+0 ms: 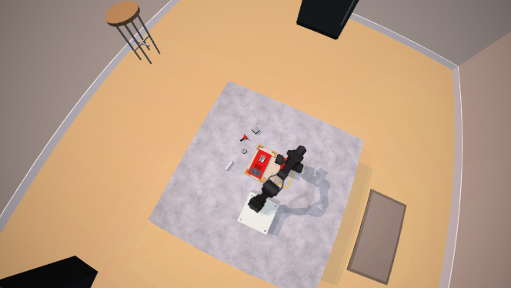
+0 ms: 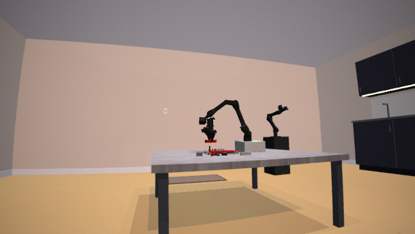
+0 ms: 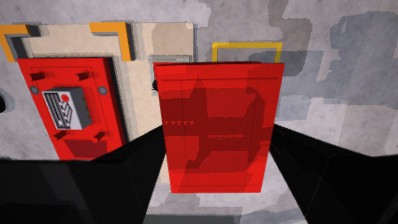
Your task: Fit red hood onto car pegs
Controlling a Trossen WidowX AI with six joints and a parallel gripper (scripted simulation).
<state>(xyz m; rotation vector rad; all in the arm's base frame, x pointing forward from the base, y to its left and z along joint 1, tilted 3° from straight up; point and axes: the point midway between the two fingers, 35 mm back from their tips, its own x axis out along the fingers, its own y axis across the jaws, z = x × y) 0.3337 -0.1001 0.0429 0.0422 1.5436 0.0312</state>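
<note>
The red hood [image 3: 220, 165] [image 2: 210, 141] is held level, roof up, clear above the table. My gripper [image 3: 215, 129] [image 2: 210, 139] is shut on the hood, with one finger at each long side. The fingertips are partly hidden at its edges. The hood's underside and corner holes are out of sight. The red car chassis [image 3: 111, 120] [image 1: 253, 164] sits in the jig, left of the hood in the wrist view. The engine block [image 3: 64, 109] [image 1: 262, 158] is on its deck, with four short red pegs around it. The hood is not above the chassis.
The beige jig board [image 3: 142, 40] has raised orange corner brackets [image 3: 125, 37]. A grey holder [image 3: 172, 59] is partly hidden behind the hood. A yellow outline [image 3: 247, 45] [image 1: 288, 187] is marked on the table. Several small loose parts lie beyond the jig, including a white bar [image 1: 229, 165].
</note>
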